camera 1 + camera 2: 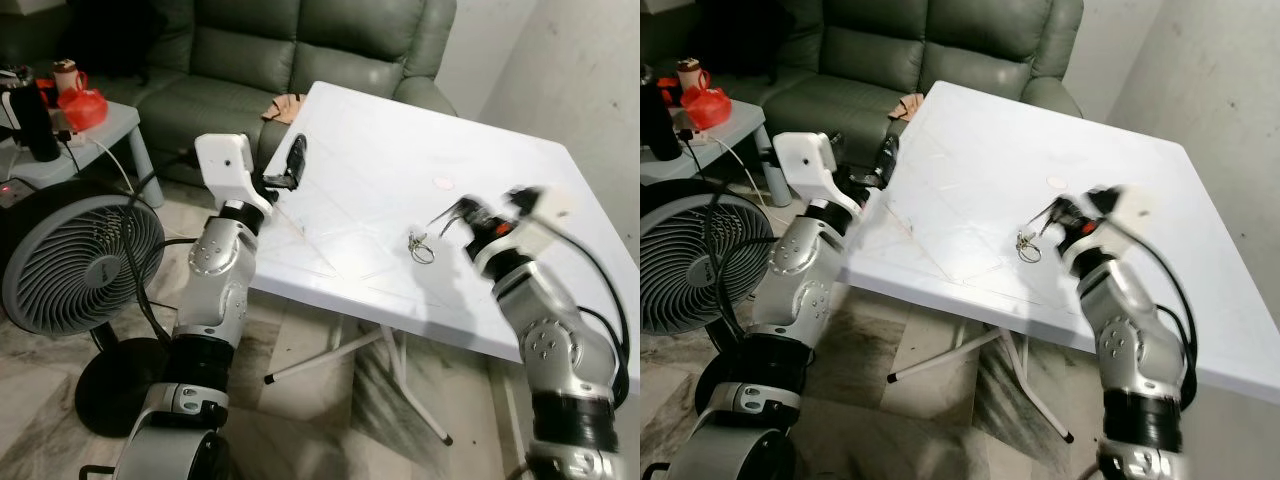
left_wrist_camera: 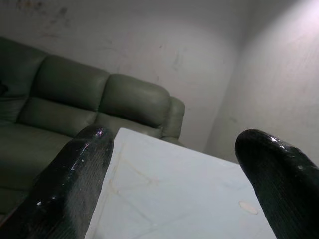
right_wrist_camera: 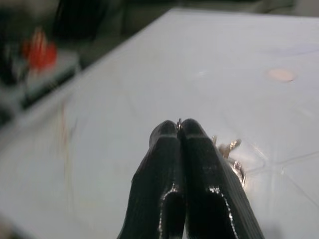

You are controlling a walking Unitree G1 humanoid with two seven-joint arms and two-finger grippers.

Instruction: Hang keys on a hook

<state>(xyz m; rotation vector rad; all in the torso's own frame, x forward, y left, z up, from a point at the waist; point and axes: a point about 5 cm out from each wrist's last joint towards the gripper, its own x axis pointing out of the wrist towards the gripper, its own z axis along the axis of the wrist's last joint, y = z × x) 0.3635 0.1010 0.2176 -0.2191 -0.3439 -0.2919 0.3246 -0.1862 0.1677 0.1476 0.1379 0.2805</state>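
A small bunch of keys [image 1: 421,246] on a wire ring lies on the white table [image 1: 400,140], near its front middle. My right gripper [image 1: 447,215] is just above and to the right of the bunch, blurred. In the right wrist view its fingers [image 3: 169,164] are pressed together with a thin bit of wire pinched at the tips, and the keys [image 3: 230,149] show just beyond them. My left gripper [image 1: 296,160] is held up at the table's left edge, open, with nothing between its fingers [image 2: 75,174].
A standing fan [image 1: 80,260] is on the floor at the left, with a low side table carrying a red bag [image 1: 82,105] behind it. A green sofa [image 1: 300,40] lies beyond the table, and a wall runs along the right. A pinkish spot [image 1: 443,183] marks the tabletop.
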